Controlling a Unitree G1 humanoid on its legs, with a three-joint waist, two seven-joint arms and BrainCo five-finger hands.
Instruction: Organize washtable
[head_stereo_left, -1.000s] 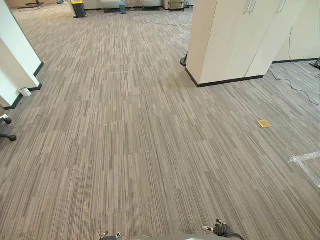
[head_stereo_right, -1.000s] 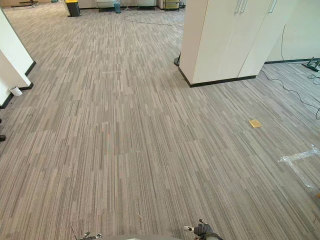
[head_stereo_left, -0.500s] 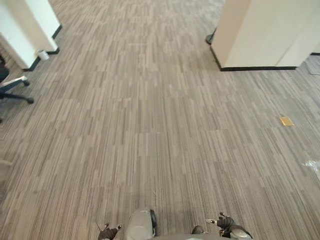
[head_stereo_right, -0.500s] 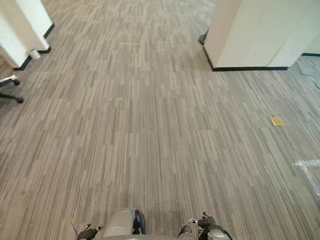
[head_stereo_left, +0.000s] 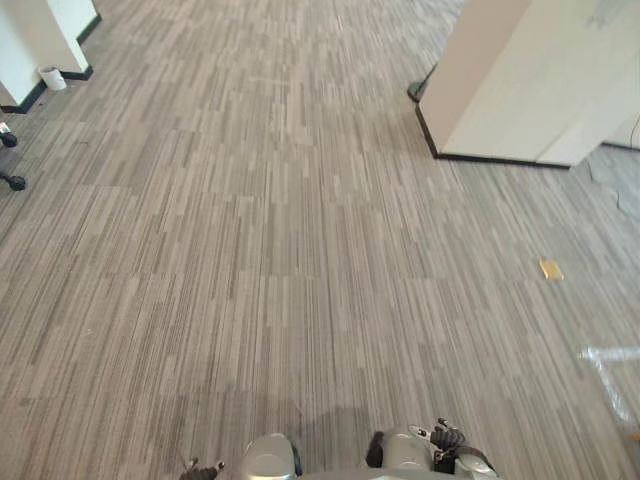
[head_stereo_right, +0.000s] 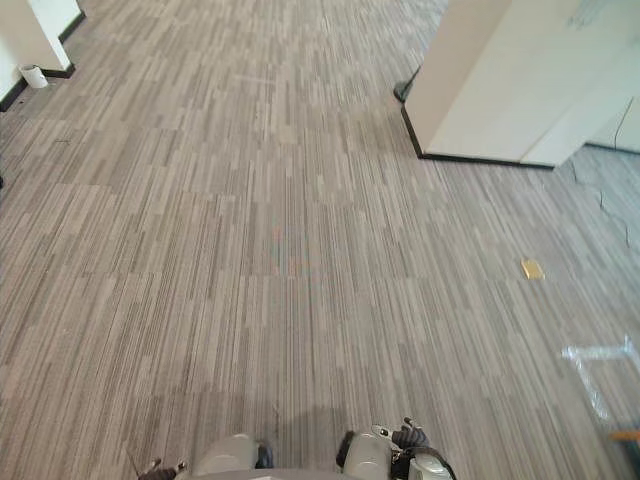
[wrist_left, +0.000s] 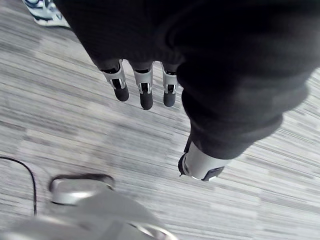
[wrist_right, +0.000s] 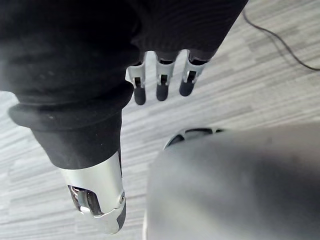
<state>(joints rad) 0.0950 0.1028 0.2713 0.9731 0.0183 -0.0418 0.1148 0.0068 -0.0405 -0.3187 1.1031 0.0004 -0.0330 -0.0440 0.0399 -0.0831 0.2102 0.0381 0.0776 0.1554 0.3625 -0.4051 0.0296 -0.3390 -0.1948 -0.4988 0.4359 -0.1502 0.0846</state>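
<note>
My left hand (wrist_left: 146, 95) hangs over the grey striped carpet (head_stereo_left: 280, 250) with its fingers straight and relaxed, and it holds nothing. My right hand (wrist_right: 161, 86) hangs the same way at my other side, open and empty, its thumb (wrist_right: 97, 200) apart from the fingers. In the eye views the carpet stretches ahead of me.
A cream cabinet block (head_stereo_left: 520, 80) with a black base stands at the back right. A small yellow-brown square (head_stereo_left: 550, 269) and a strip of clear tape (head_stereo_left: 610, 356) lie on the floor at the right. At the far left are a white wall corner (head_stereo_left: 25, 45), a white cup (head_stereo_left: 50, 77) and a chair castor (head_stereo_left: 12, 182).
The whole picture has shifted, so the camera has moved: it looks further down at the floor, and the cabinet block has moved toward the upper right.
</note>
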